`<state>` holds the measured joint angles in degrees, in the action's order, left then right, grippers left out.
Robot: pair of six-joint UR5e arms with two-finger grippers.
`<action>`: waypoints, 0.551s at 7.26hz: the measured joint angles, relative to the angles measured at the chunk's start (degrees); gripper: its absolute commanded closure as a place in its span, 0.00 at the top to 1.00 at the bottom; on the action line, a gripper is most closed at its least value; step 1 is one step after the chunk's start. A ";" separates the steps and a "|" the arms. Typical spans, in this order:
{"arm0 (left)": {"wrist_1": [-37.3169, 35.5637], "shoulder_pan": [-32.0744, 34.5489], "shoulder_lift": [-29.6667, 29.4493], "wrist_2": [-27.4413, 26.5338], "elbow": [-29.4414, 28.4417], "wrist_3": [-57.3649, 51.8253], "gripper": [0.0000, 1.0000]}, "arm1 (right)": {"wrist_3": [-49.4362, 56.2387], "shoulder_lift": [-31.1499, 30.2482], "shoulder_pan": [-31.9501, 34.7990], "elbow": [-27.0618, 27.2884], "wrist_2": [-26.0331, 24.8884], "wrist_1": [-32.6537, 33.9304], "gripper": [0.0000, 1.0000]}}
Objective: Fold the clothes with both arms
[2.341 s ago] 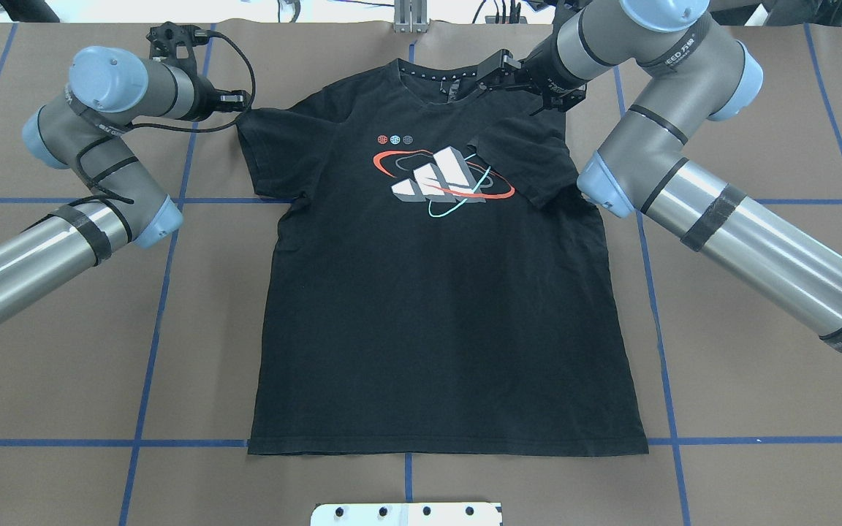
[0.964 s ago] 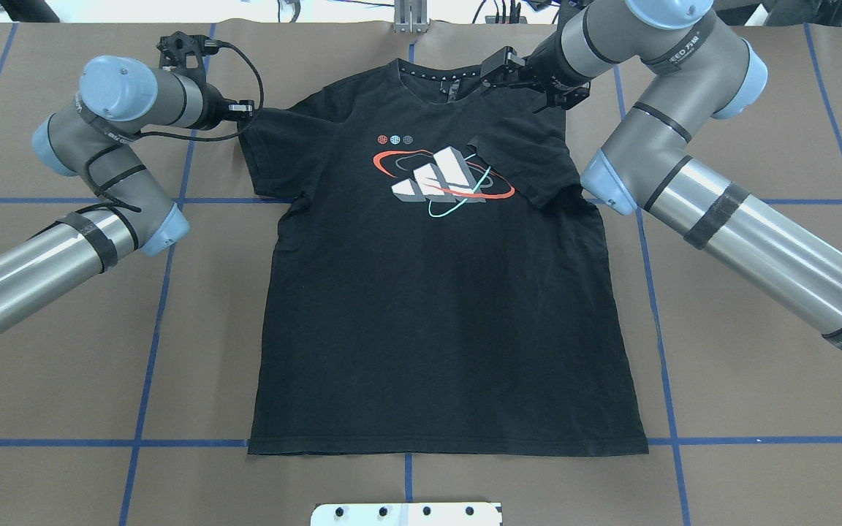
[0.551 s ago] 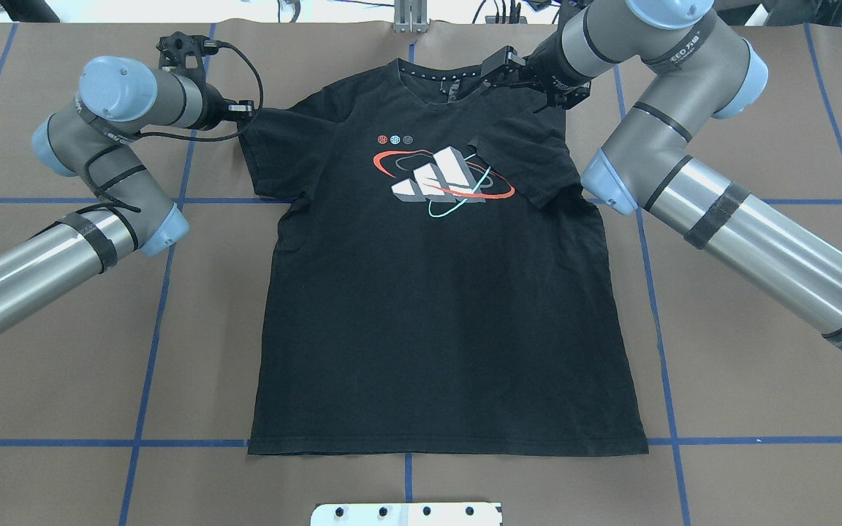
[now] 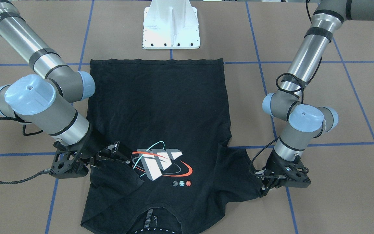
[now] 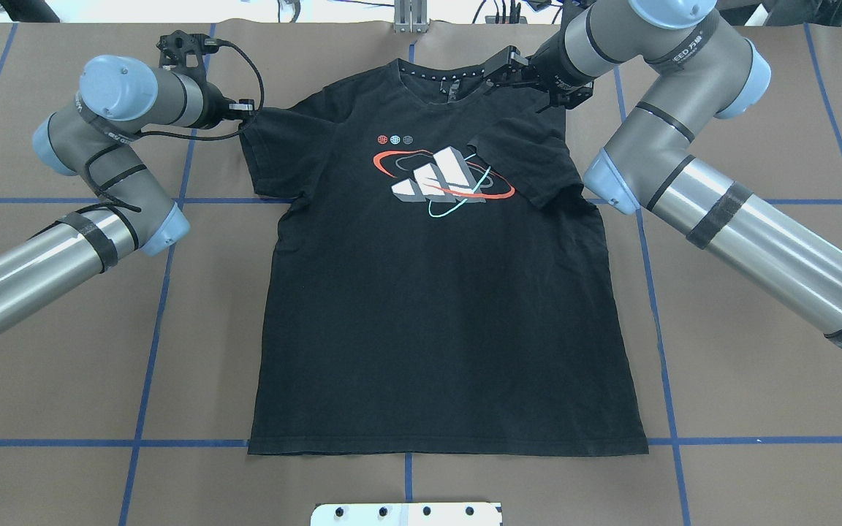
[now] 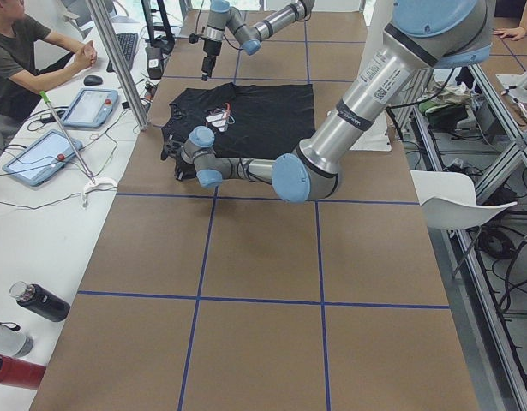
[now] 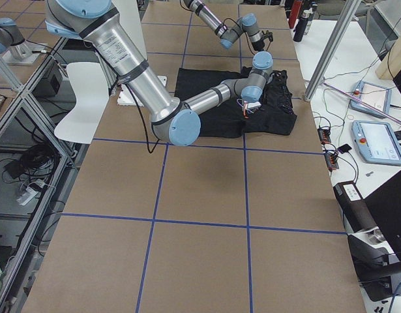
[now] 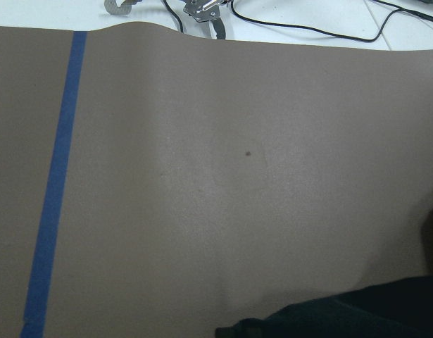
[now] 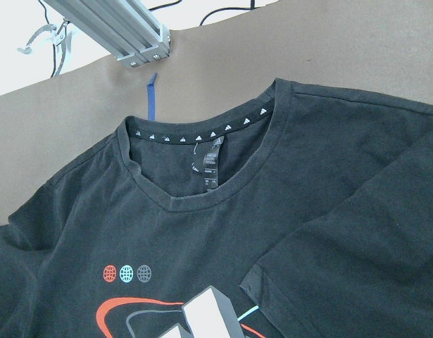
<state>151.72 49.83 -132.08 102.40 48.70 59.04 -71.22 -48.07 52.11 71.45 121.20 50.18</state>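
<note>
The black T-shirt (image 5: 435, 307) lies flat, logo (image 5: 443, 179) up, collar at the far edge. Its sleeve (image 5: 531, 161) on my right side is folded in over the chest. My right gripper (image 5: 498, 71) hovers over that shoulder beside the collar; in the front view (image 4: 123, 154) its jaws stand apart, holding nothing. My left gripper (image 5: 245, 109) is low at the edge of the other sleeve, which lies flat; it also shows in the front view (image 4: 265, 186). It is shut. The left wrist view shows table and a shirt edge (image 8: 357, 317).
The white pedestal base (image 4: 171, 29) stands just behind the shirt's hem. An aluminium post (image 5: 410, 14) stands at the far edge behind the collar. Blue tape lines (image 5: 150, 351) cross the brown table. An operator (image 6: 23, 51) sits at a side bench with tablets.
My left gripper has closed at the sleeve's edge. My right gripper has barely moved. The shirt has not moved.
</note>
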 measured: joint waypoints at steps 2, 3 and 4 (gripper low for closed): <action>-0.55 0.20 -0.02 0.18 1.30 0.27 0.00 | -0.03 0.02 0.00 -0.06 0.00 0.00 1.00; -3.15 0.48 -0.05 1.17 4.19 0.31 0.00 | -0.05 0.02 -0.04 -0.07 0.00 0.00 1.00; -8.18 0.65 -0.06 2.60 8.75 0.90 0.00 | -0.05 0.00 -0.05 -0.07 0.00 0.00 1.00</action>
<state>143.53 50.48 -132.14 105.00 57.44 59.94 -71.28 -48.06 52.06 71.38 121.20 50.19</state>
